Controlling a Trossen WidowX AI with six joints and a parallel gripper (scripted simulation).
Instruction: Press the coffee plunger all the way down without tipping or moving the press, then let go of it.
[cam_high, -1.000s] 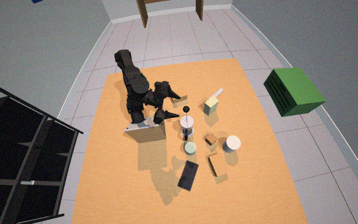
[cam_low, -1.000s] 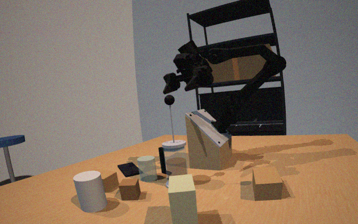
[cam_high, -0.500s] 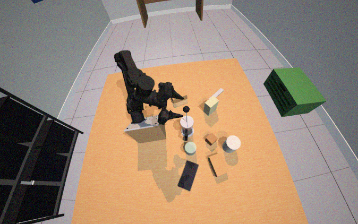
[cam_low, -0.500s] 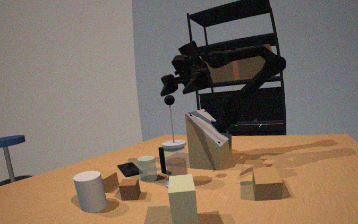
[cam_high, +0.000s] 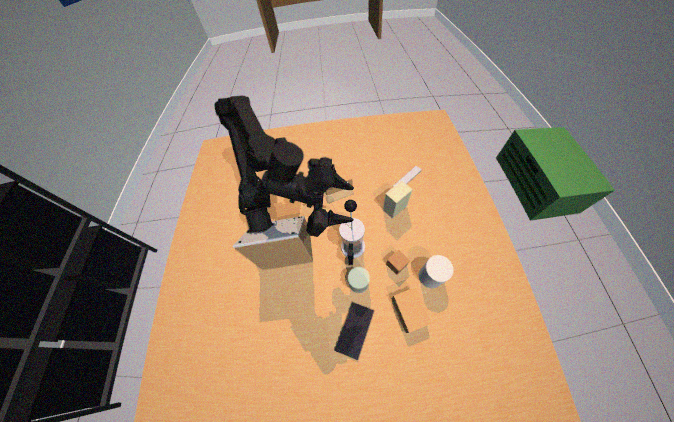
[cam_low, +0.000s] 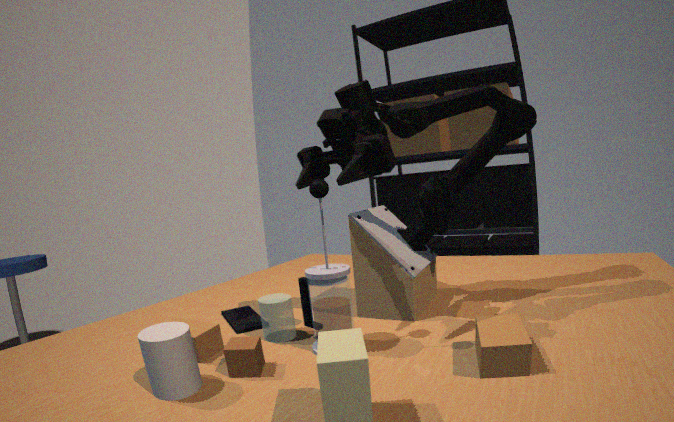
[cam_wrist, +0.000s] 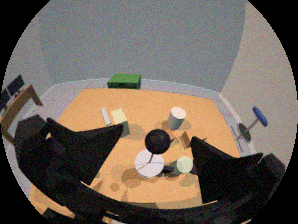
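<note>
Top view: mounted high, looking steeply down, wide and distant; most of orange table (cam_high: 450, 350) in frame, green crate (cam_high: 555, 172) at right edge, black shelving (cam_high: 60, 300) at lower left.

Exterior view: set low near table height, facing across the table (cam_low: 575, 360) toward the shelving (cam_low: 450, 125) at upper right; closer than the top view.

Wrist view: fisheye, circular frame, looking down past two dark fingers at lower left and right.

Shared by all three: coffee press (cam_high: 352, 239) (cam_low: 327, 297) (cam_wrist: 149, 161), plunger knob (cam_high: 350, 205) (cam_low: 319, 188) (cam_wrist: 157, 140), white cylinder (cam_high: 436, 270) (cam_low: 169, 360) (cam_wrist: 177, 117).
</note>
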